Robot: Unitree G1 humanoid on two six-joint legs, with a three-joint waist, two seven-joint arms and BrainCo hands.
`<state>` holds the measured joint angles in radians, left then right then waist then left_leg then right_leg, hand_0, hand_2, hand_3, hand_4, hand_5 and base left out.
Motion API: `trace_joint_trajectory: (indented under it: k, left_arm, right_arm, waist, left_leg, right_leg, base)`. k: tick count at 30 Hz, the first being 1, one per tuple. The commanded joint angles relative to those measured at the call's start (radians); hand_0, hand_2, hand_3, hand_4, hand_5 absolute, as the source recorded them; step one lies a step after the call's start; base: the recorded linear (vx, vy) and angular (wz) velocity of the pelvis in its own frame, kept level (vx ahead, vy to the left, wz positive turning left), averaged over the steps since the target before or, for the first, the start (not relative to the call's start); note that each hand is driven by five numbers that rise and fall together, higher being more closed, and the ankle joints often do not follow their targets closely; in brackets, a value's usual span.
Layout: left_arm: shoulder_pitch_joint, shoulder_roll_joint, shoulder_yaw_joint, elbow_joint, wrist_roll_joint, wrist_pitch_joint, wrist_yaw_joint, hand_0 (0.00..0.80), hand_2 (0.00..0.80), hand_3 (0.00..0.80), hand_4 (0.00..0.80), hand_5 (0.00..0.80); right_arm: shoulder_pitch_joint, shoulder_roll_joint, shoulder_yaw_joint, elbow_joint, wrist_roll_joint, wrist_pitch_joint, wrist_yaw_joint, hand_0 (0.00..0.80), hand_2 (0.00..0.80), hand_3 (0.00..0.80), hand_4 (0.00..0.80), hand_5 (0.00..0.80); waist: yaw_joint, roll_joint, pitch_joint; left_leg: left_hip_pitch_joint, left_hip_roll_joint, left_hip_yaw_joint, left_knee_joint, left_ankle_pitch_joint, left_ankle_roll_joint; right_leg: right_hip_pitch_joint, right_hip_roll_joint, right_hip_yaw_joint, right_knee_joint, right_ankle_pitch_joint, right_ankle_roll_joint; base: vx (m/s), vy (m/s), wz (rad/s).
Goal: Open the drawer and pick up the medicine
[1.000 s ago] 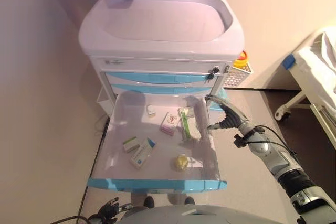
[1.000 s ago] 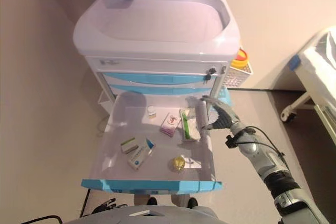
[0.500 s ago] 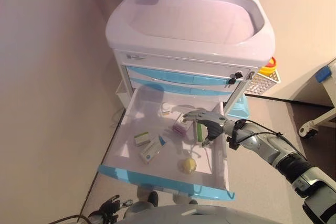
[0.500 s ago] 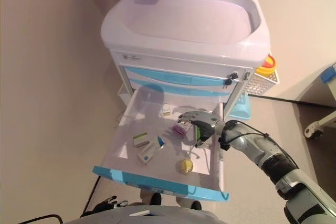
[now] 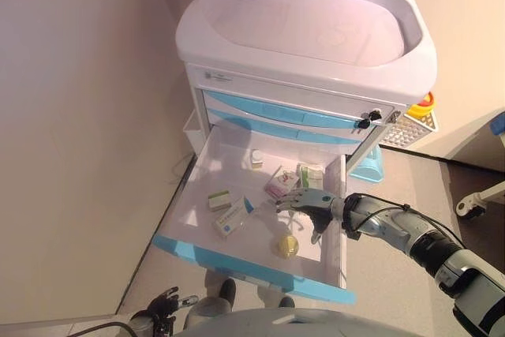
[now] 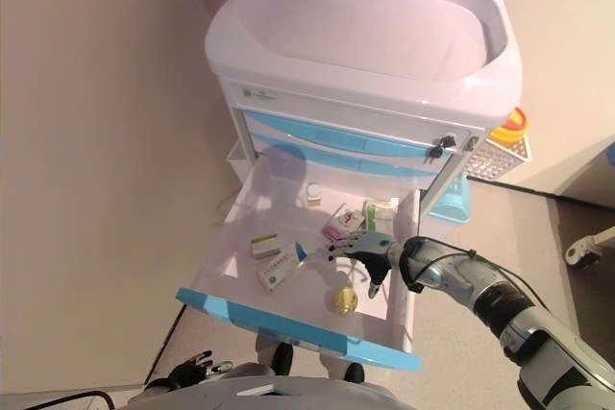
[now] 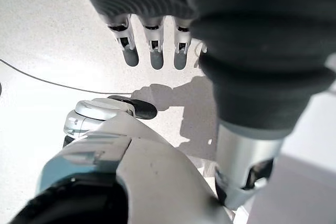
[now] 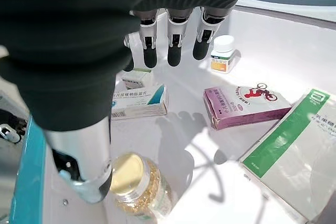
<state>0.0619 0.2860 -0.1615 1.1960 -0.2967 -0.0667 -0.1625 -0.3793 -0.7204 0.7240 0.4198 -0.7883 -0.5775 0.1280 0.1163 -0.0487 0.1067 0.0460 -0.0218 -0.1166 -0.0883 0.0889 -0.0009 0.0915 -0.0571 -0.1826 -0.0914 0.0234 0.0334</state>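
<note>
The cart's bottom drawer [image 5: 197,254] stands pulled out. Inside lie a small white bottle [image 5: 256,159], a pink box [image 5: 281,182], a green-and-white box [image 5: 312,177], a small green box [image 5: 219,200], a blue-and-white box [image 5: 232,217] and a yellow-capped jar [image 5: 287,245]. My right hand [image 5: 310,203] hovers open over the drawer's right part, between the pink box and the jar, and holds nothing. In the right wrist view the fingers [image 8: 173,45] are spread above the boxes, and the jar [image 8: 137,182] sits by the thumb. My left hand [image 5: 162,305] hangs open low beside the floor.
The cart's white top tray [image 5: 316,21] and two shut blue drawers [image 5: 284,112] rise behind the open drawer. A wire basket [image 5: 410,125] with a yellow container hangs on the cart's right side, above a blue bin [image 5: 367,165]. A wall runs along the left.
The camera has shifted. My right hand has moved from the drawer's right rim in over the drawer, toward the jar.
</note>
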Motion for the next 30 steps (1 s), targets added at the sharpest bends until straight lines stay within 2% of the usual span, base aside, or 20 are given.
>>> trace_joint_trajectory:
  k: [1, 6, 18, 30]
  left_arm:
    - [-0.018, 0.023, -0.045, 0.026, 0.044, 0.008, -0.009, 0.0, 0.0, 0.0, 0.0, 0.0]
    - [-0.019, 0.02, -0.057, 0.019, 0.042, 0.007, -0.01, 0.0, 0.0, 0.0, 0.0, 0.0]
    - [-0.033, 0.0, -0.052, 0.052, 0.061, -0.016, -0.006, 0.0, 0.0, 0.0, 0.0, 0.0]
    - [-0.046, -0.006, -0.046, 0.077, 0.078, -0.031, -0.004, 0.0, 0.0, 0.0, 0.0, 0.0]
  right_arm:
    - [-0.038, 0.027, 0.061, -0.006, -0.032, -0.041, -0.102, 0.0, 0.0, 0.0, 0.0, 0.0]
    - [-0.014, 0.052, 0.064, 0.045, -0.101, -0.055, -0.198, 0.0, 0.0, 0.0, 0.0, 0.0]
    - [0.032, 0.12, 0.067, 0.146, -0.228, -0.055, -0.338, 0.0, 0.0, 0.0, 0.0, 0.0]
    - [0.031, 0.155, 0.108, 0.179, -0.245, -0.066, -0.326, 0.0, 0.0, 0.0, 0.0, 0.0]
  waist:
    - [0.031, -0.018, -0.016]
    - [0.032, -0.012, -0.016]
    - [0.03, -0.009, -0.022]
    - [0.037, -0.011, -0.022]
  left_leg:
    - [-0.017, -0.036, 0.007, 0.015, -0.069, 0.015]
    - [-0.017, -0.036, 0.005, 0.015, -0.07, 0.017]
    - [-0.015, -0.039, 0.0, 0.014, -0.073, 0.02]
    - [-0.014, -0.04, -0.008, 0.011, -0.073, 0.021]
  right_leg:
    - [-0.046, -0.033, 0.011, 0.089, -0.007, 0.039]
    - [-0.047, -0.035, 0.01, 0.09, -0.007, 0.042]
    - [-0.045, -0.036, 0.011, 0.089, -0.009, 0.041]
    - [-0.044, -0.037, 0.007, 0.088, -0.01, 0.039]
  base:
    - [0.0, 0.0, 0.0]
    - [0.0, 0.0, 0.0]
    - [0.0, 0.0, 0.0]
    - [0.0, 0.0, 0.0]
